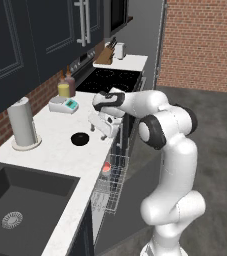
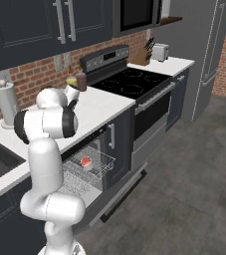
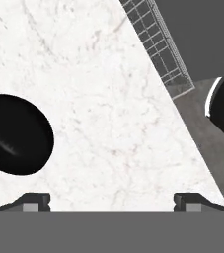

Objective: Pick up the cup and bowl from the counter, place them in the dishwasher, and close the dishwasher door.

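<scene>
A simulated kitchen, seen from behind a white robot arm. The cup (image 1: pixel 106 167), whitish with a red inside, already sits in the pulled-out wire rack (image 1: pixel 111 185) of the dishwasher (image 2: pixel 92 172), so that part of the task looks done. The black bowl (image 1: pixel 80 139) is not yet picked up; it rests on the white worktop (image 1: pixel 55 150), with the paper-towel roll (image 1: pixel 22 124) at its 9 o'clock and well apart.

The end effector (image 1: pixel 104 131) hangs above the worktop at the bowl's 3 o'clock, close to the front edge. Its fingers are spread as wide as they go and hold nothing. In the hand view the bowl (image 3: pixel 15 134) lies at 9 o'clock, off to one side of the fingertips (image 3: pixel 32 201), not between them.

What seems to be left: grasp the bowl, carry it to the rack, then shut the dishwasher door (image 2: pixel 122 191), which lies folded down and open.

Bare worktop surrounds the bowl on every side, so there is room to come down over it. The worktop's front edge (image 1: pixel 97 170) runs just beside the end effector, with the rack directly below it. A scale (image 1: pixel 64 105) and bottles (image 1: pixel 66 85) stand at the bowl's 12 o'clock, well apart. The sink (image 1: pixel 25 200) lies at its 7 o'clock.
</scene>
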Robot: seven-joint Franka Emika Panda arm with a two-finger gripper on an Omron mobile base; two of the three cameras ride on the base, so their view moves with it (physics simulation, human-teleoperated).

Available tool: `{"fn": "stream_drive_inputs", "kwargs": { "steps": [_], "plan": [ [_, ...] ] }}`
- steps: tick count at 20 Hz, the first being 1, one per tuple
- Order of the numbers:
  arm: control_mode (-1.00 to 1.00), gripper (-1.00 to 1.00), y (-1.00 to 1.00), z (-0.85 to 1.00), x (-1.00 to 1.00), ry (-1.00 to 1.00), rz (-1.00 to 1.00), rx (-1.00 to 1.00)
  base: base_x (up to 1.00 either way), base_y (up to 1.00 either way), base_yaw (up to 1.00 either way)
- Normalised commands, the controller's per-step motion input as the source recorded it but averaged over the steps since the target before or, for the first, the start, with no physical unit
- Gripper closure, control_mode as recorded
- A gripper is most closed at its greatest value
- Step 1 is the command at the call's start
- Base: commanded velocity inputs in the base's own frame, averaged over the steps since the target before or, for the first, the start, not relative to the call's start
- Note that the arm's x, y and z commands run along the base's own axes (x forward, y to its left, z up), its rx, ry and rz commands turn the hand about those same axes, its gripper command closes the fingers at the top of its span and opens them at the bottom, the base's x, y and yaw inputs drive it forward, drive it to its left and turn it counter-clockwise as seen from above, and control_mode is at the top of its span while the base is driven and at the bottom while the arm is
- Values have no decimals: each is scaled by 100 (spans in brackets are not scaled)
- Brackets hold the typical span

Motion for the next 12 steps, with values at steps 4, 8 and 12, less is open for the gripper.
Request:
{"fn": "stream_drive_inputs", "kwargs": {
  "steps": [4,8,12],
  "plan": [
    [-100,-100,27,-36,0,0,6,0,0,0,0],
    [-100,-100,10,-33,0,-10,9,0,0,0,0],
    [-100,-100,0,-37,0,-23,13,0,0,0,0]
  ]
}}
